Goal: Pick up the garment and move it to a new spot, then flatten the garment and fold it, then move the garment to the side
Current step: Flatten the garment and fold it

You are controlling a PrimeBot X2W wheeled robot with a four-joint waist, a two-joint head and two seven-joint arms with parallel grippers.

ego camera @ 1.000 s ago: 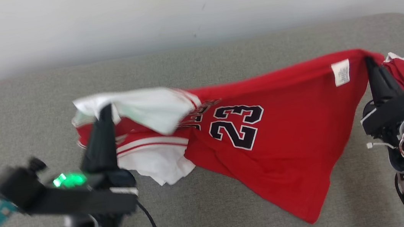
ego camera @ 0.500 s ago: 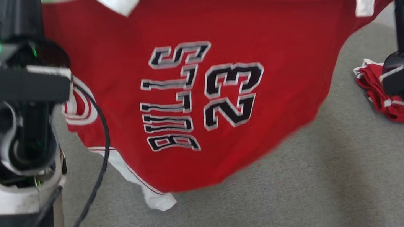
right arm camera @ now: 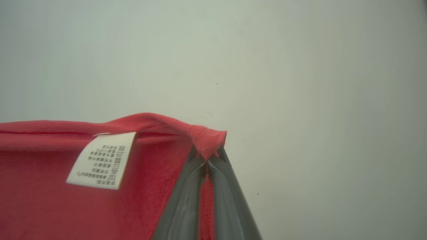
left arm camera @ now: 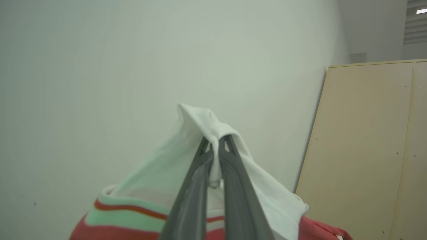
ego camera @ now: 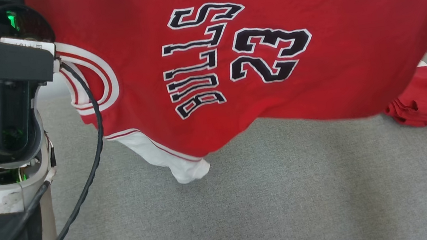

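We pinch the limp, light jersey (ego camera: 351, 46) by its ten and two o'clock corners, left gripper (left arm camera: 216, 144) and right gripper (right arm camera: 207, 160) clenched.

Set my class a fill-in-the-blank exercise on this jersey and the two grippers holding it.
1. The jersey bears the number ____.
2. Its printed word reads ____.
3. The left gripper is shut on ____ cloth of the jersey.
4. The right gripper is shut on its ____ edge.
Missing words: 23; BULLS; white; red.
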